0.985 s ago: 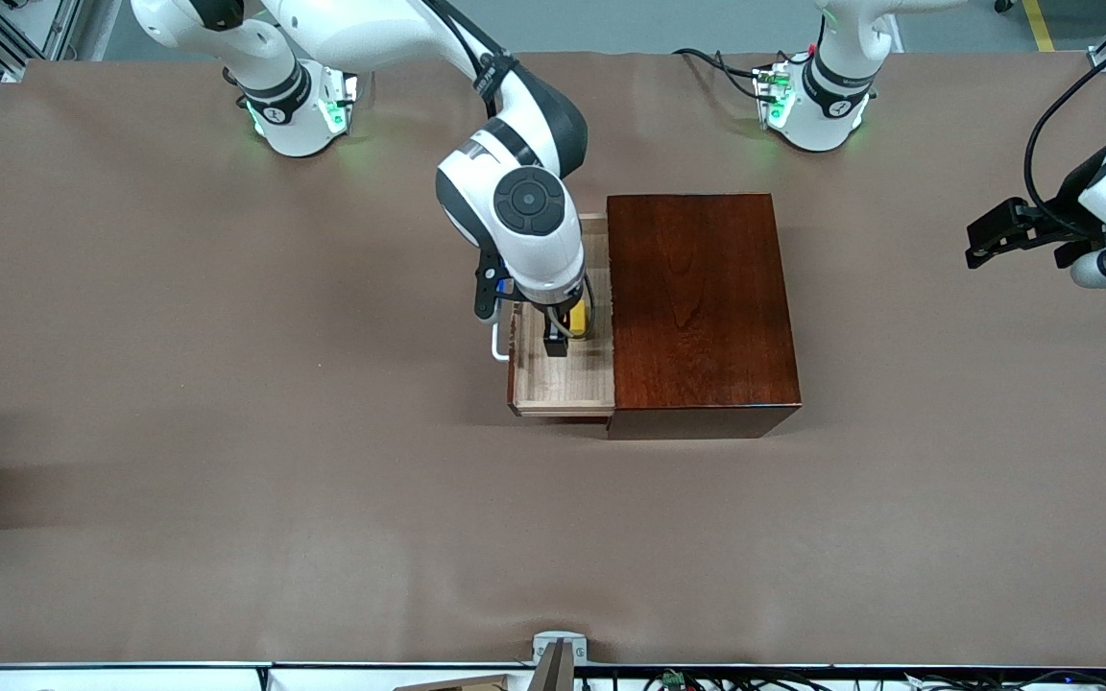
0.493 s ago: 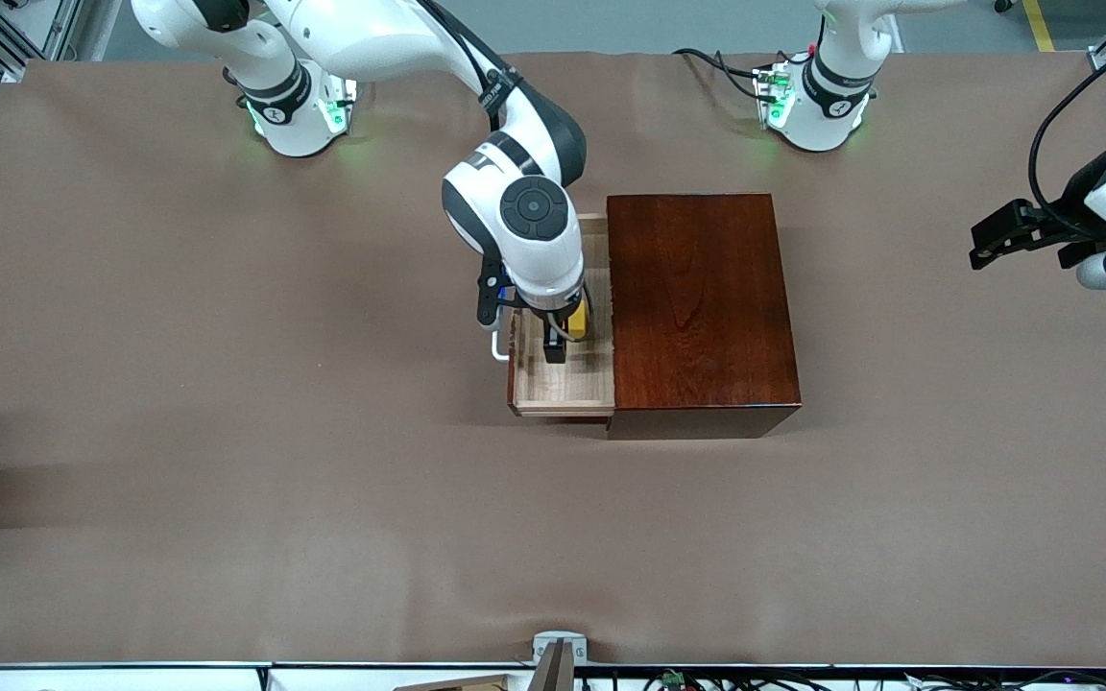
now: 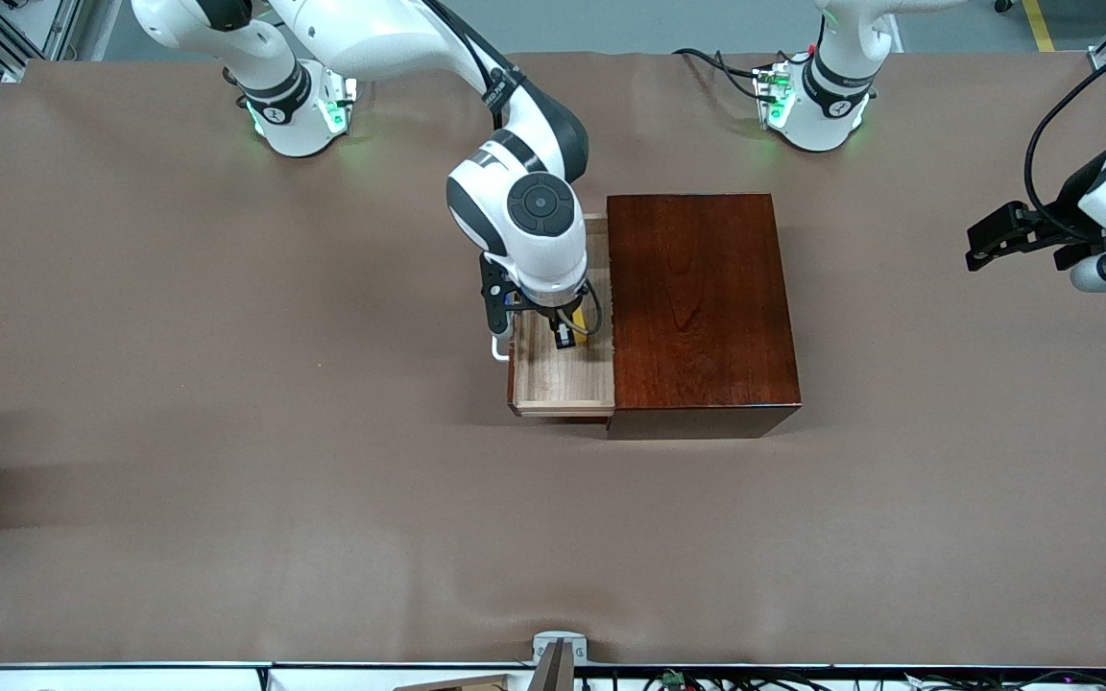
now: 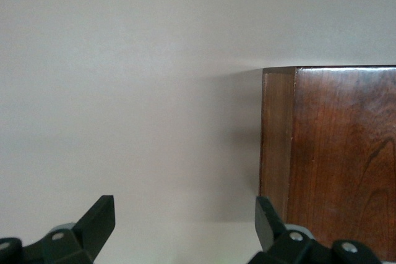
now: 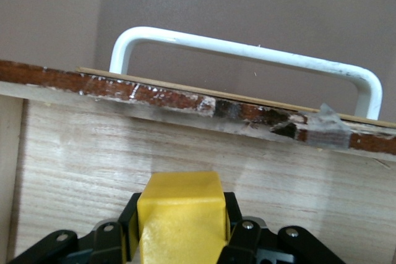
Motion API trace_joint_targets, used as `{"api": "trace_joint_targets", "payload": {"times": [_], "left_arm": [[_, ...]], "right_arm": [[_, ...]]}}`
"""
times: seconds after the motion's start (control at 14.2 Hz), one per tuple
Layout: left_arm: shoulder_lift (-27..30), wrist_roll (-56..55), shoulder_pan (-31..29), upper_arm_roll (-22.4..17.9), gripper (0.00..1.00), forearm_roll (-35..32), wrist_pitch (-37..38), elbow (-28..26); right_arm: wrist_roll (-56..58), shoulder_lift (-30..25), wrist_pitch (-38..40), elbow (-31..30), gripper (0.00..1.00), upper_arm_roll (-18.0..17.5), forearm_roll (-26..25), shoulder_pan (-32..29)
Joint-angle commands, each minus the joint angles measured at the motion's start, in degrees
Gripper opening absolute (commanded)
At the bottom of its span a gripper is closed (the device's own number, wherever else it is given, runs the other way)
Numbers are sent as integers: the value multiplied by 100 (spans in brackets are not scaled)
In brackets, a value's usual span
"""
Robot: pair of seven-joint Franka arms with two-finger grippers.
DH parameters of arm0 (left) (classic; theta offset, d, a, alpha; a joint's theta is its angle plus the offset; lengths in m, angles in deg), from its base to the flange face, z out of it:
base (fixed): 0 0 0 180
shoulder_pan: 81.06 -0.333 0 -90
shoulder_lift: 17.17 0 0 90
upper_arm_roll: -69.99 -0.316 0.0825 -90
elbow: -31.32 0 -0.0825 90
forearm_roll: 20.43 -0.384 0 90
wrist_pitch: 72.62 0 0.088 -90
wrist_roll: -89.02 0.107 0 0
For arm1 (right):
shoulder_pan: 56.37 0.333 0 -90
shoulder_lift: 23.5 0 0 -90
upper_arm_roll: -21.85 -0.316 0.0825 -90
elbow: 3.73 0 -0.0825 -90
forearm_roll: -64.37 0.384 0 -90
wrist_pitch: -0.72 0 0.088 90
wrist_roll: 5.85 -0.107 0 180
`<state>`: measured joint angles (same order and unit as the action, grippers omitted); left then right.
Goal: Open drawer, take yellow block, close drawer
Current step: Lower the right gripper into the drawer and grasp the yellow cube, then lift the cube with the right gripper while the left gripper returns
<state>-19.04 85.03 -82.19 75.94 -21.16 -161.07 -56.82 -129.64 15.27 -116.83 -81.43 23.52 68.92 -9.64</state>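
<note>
Yellow block (image 5: pixel 180 214) pinched in the right gripper (image 3: pixel 565 336) over the open drawer (image 3: pixel 563 379).

Right gripper's two black fingers (image 5: pixel 240 233) press against the block's sides, holding it above the pale wood floor of the drawer; the right wrist view shows the drawer's front panel and the white handle (image 5: pixel 247 51) just past the block. In the front view only a sliver of the block (image 3: pixel 579 338) peeks out beside the gripper. Drawer stands pulled out of the dark red-brown box (image 3: pixel 697 302) toward the right arm's end of the table (image 3: pixel 227 432). Left gripper (image 3: pixel 1014 235) waits in the air over the left arm's end of the table, well apart from the box, its fingers (image 4: pixel 99 217) spread wide and holding nothing.
</note>
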Motion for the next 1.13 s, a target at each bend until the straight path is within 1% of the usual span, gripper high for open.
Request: {"api": "trace_joint_targets", "payload": {"times": [0.0,0.21,0.28,0.56,0.77,0.91,1.06], "left_arm": [[20,99,-18,47,100,3,-67,-37],[20,99,-1,56,100,3,-67,-28],[20,99,-1,56,100,3,-67,-28],[20,99,-1,56,100,3,-67,-28],[11,29,122,152,100,3,-67,25],[11,3,149,433,100,64,-67,34],[3,-15,175,696,100,125,-67,69]], "right_arm": [[100,-54,-22,-17,0,26,-60,11],[179,-168,4,9,0,35,-60,-42],[301,-299,39,9,0,35,-60,-59],[1030,-782,653,18,0,35,-60,-261],[2293,-1090,1198,-43,0,44,-60,-550],[3347,-1231,1593,-113,0,44,-60,-936],[4376,-1520,1631,-533,0,53,-60,-1349]]}}
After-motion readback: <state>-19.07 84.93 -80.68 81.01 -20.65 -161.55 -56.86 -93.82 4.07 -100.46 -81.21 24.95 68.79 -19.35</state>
